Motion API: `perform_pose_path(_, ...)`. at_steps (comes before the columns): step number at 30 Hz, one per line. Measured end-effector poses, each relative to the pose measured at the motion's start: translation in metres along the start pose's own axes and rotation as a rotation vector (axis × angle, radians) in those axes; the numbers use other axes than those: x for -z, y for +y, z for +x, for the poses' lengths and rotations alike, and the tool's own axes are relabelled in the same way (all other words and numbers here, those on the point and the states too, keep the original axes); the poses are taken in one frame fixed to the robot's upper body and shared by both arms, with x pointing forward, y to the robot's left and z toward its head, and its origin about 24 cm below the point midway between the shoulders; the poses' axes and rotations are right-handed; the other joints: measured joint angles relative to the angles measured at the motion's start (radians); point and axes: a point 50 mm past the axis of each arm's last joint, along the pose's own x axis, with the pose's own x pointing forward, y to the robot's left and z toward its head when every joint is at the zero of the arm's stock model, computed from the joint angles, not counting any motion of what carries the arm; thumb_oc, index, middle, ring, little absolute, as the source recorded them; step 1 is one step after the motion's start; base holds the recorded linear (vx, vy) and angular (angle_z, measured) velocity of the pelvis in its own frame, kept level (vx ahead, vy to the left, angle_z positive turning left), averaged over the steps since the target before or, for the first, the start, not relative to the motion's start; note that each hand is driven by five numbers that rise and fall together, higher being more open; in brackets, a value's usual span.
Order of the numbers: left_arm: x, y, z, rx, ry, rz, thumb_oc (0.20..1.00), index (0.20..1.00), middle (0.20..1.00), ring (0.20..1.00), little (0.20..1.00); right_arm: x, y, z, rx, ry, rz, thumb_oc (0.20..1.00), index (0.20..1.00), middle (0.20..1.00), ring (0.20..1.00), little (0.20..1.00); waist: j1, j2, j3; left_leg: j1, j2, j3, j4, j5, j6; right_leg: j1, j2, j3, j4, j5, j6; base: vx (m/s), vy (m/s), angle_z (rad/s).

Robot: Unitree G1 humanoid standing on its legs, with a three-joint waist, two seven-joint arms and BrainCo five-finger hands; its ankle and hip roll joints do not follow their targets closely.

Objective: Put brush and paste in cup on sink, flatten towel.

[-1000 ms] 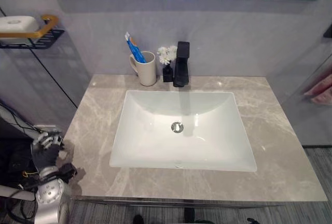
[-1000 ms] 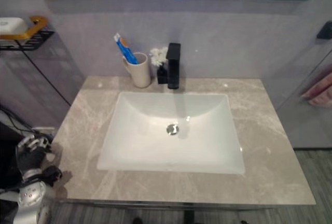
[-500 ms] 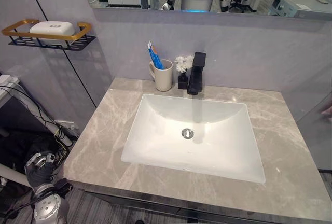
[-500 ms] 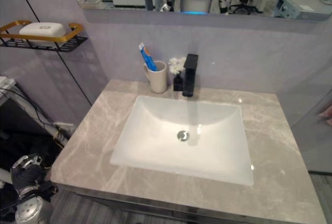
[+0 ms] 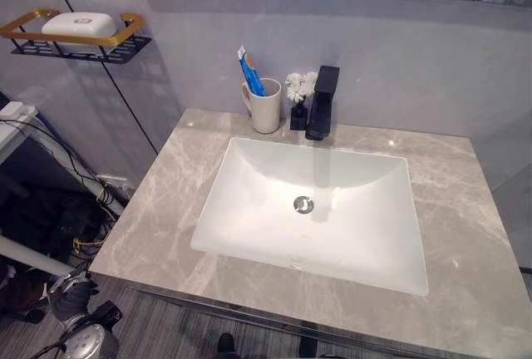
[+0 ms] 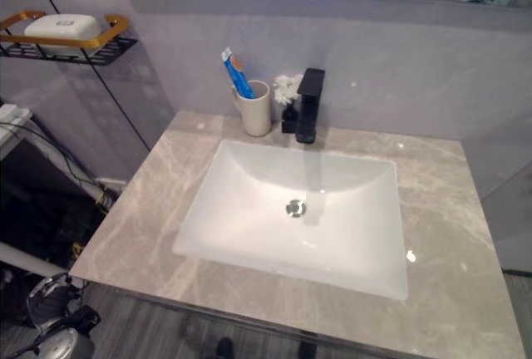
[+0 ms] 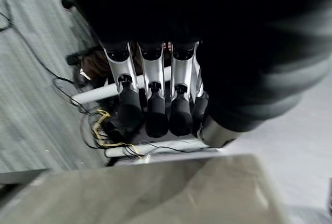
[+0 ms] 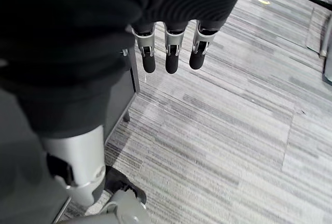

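A grey marble-patterned vanity countertop (image 5: 170,201) is seen against the wall, with a white rectangular basin (image 5: 249,226) set into it. At its back edge, a cream ceramic cup (image 5: 267,110) holding a blue toothbrush and paste (image 5: 249,74), a small dark vase of white flowers (image 5: 297,100) and a black square faucet (image 5: 321,114) are stood close together.

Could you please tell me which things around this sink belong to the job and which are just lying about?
Part of the job:
cup, at the back of the counter
blue toothpaste tube, standing in the cup
sink

Just lying about:
black faucet
small white flowers, between cup and faucet
soap on the wall rack
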Motion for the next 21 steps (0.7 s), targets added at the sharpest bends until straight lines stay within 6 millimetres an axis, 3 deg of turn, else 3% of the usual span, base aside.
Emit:
perform_pose_path(3,0.048,0.0,-0.012,0.063,0.215,0.099,0.2,0.2,0.2,0.2,0.2,-0.005,-0.021,0.003,0.06,0.004,-0.012,1.0,1.0,1.0,1.0,1.0,-0.006,-0.019,0.038,-0.027,-0.03,-0.068,0.111,0.009,-0.017,0.029,-0.028,0.009,0.0,-0.003,-0.009,-0.07,0.045,-0.05)
perform_pose_path(4,0.058,0.003,-0.018,0.069,0.263,0.084,0.2,0.2,0.2,0.2,0.2,-0.007,-0.026,0.003,0.074,0.002,-0.013,1.0,1.0,1.0,1.0,1.0,-0.008,-0.032,0.041,-0.026,-0.044,-0.084,0.117,0.008,-0.02,0.028,-0.035,0.026,0.0,-0.003,-0.01,-0.07,0.108,-0.27)
perform_pose_path(5,0.083,0.009,-0.029,0.048,0.384,0.08,0.2,0.2,0.2,0.2,0.2,-0.012,-0.038,0.004,0.107,-0.012,-0.015,1.0,1.0,1.0,1.0,1.0,-0.013,-0.032,0.037,-0.016,-0.077,-0.12,0.104,0.004,-0.014,0.025,-0.047,0.042,0.0,-0.003,-0.01,-0.03,0.11,-0.25)
perform_pose_path(6,0.088,0.01,-0.032,0.046,0.411,0.071,0.2,0.2,0.2,0.2,0.2,-0.013,-0.042,0.004,0.115,-0.015,-0.016,1.0,1.0,1.0,1.0,1.0,-0.021,-0.031,0.037,-0.012,-0.084,-0.12,0.097,0.003,-0.01,0.019,-0.048,0.049,0.0,0.0,-0.011,-0.04,0.11,-0.32)
perform_pose_path(8,0.111,0.025,-0.044,0.011,0.533,0.099,0.2,0.2,0.2,0.2,0.2,-0.035,-0.055,0.005,0.146,-0.055,0.021,1.0,1.0,1.0,1.0,1.0,-0.026,-0.037,0.034,0.037,-0.159,-0.183,0.059,-0.053,0.046,-0.007,-0.054,0.142,0.009,0.03,-0.005,-0.03,0.138,-0.73)
perform_pose_path(12,0.138,0.02,-0.056,0.086,0.68,0.252,0.2,0.2,0.2,0.2,0.2,-0.039,-0.051,0.005,0.137,-0.061,0.006,1.0,1.0,1.0,1.0,1.0,-0.068,-0.007,0.013,0.088,-0.16,-0.159,-0.029,-0.113,0.088,-0.027,-0.051,0.177,0.01,0.061,0.034,-0.05,0.191,-0.36)
perform_pose_path(13,0.142,0.019,-0.059,0.107,0.709,0.281,0.357,0.357,0.357,0.357,0.357,-0.042,-0.05,0.005,0.132,-0.069,0.009,1.0,1.0,1.0,1.0,1.0,-0.066,-0.01,0.011,0.089,-0.17,-0.148,-0.034,-0.113,0.096,-0.033,-0.054,0.183,0.01,0.062,0.037,-0.14,0.36,-0.67)
perform_pose_path(14,0.15,0.015,-0.064,0.165,0.748,0.356,1.0,1.0,1.0,1.0,1.0,-0.047,-0.041,0.005,0.11,-0.081,0.01,1.0,1.0,1.0,1.0,1.0,-0.085,-0.035,0.004,0.079,-0.196,-0.113,-0.021,-0.106,0.118,-0.051,-0.086,0.204,0.01,0.077,0.047,-0.21,0.441,-0.67)
perform_pose_path(16,0.157,0.006,-0.069,0.268,0.791,0.516,1.0,1.0,1.0,1.0,1.0,-0.047,-0.03,0.005,0.083,-0.079,0.012,1.0,1.0,1.0,1.0,1.0,-0.108,-0.057,-0.007,0.087,-0.238,-0.077,-0.022,-0.111,0.139,-0.079,-0.113,0.232,0.025,0.092,0.056,-0.14,0.205,-0.66)
perform_pose_path(17,0.164,0.006,-0.077,0.35,0.814,0.637,1.0,1.0,1.0,1.0,1.0,-0.052,-0.026,0.004,0.074,-0.091,0.022,1.0,1.0,1.0,1.0,1.0,-0.11,-0.059,-0.015,0.082,-0.239,-0.042,-0.028,-0.111,0.16,-0.1,-0.121,0.265,0.035,0.086,0.086,-0.14,0.136,-1.08)
perform_pose_path(18,0.16,0.004,-0.07,0.401,0.791,0.694,1.0,1.0,1.0,1.0,1.0,-0.058,-0.018,0.003,0.049,-0.111,0.014,1.0,1.0,1.0,1.0,1.0,-0.129,-0.064,-0.026,0.08,-0.256,0.004,-0.048,-0.11,0.169,-0.126,-0.138,0.276,0.026,0.058,0.113,-0.2,0.19,-1.05)
perform_pose_path(19,0.159,0.002,-0.069,0.421,0.781,0.712,1.0,1.0,1.0,1.0,1.0,-0.056,-0.015,0.003,0.035,-0.107,0.013,1.0,1.0,1.0,1.0,1.0,-0.136,-0.06,-0.027,0.076,-0.258,0.02,-0.049,-0.106,0.178,-0.134,-0.138,0.277,0.034,0.058,0.118,-0.25,0.172,-0.99)
perform_pose_path(21,0.15,0.0,-0.056,0.526,0.695,0.934,1.0,1.0,1.0,1.0,1.0,-0.04,0.006,0.001,-0.02,-0.066,0.002,1.0,1.0,1.0,1.0,1.0,-0.154,-0.11,-0.028,0.078,-0.314,0.081,-0.035,-0.102,0.195,-0.181,-0.172,0.341,0.045,0.127,0.149,-0.16,0.071,-0.72)
